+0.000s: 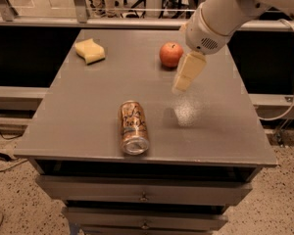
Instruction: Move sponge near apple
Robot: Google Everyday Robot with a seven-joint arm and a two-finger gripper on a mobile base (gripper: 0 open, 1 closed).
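Table (88, 131): grey top over drawers, fills most of the view. Clock dial is centred on the tabletop, 12 = far edge.

Arm (225, 13): white, enters from approx 1-2 o'clock and angles down over the far-right part of the top.

Can (133, 127): lying on its side at approx 6-7 o'clock, open end toward the near edge. Not part of the job.

Gripper (182, 84): cream wedge hanging under the wrist, just beside the apple at the apple's 5 o'clock in this view. It holds nothing. Looks to be above the surface, but height is hard to judge. Can't tell whether it's open or closed.

Apple (170, 54): red, upright, at approx 1 o'clock, free on the top.

Sponge (89, 51): pale yellow, flat on the top at approx 10-11 o'clock near the far-left corner. It's well apart from the apple and the gripper, so the task isn't started and the reach comes first.

Risks, as I judge them:
- The path to the sponge runs toward 10 o'clock, right past the apple. A low sweep could clip it, and a round apple would roll, maybe off the far edge.
- The sponge is soft. A shallow or off-centre pinch may squash it or let it slip out.
- A push instead of a lift could send it over the nearby edge.
- The can should stay out of the way unless the elbow drops low.
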